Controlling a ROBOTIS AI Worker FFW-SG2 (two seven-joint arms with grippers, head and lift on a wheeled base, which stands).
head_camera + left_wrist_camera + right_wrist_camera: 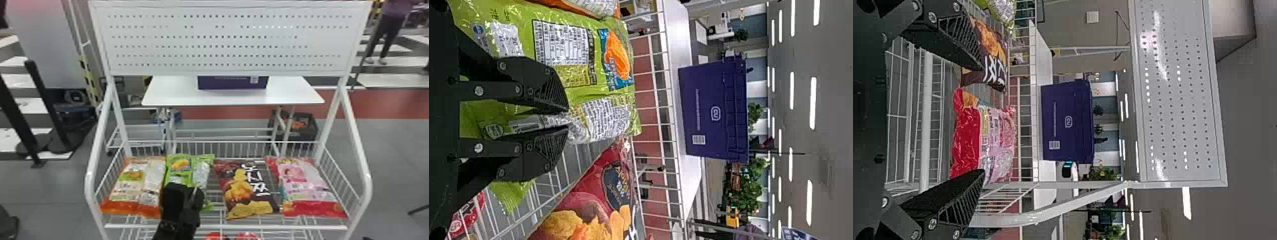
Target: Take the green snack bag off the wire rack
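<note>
My left gripper [187, 189] is over the front part of the green snack bag [180, 169], which lies in the wire rack [220, 227] between two other bags. In the left wrist view, the left gripper [565, 119] is shut on a raised silvery fold of the green snack bag [579, 82], one finger on each side. Part of the bag is hidden behind the fingers. In the right wrist view, the right gripper [982, 120] stands open before the rack's right part, holding nothing.
An orange-edged bag [129, 182] lies left of the green one; a brown chip bag [244, 191] and a pink-red bag [303, 188] lie to its right. Wire walls and white side rails [357, 150] bound the rack. A purple box [233, 83] stands on a white table behind.
</note>
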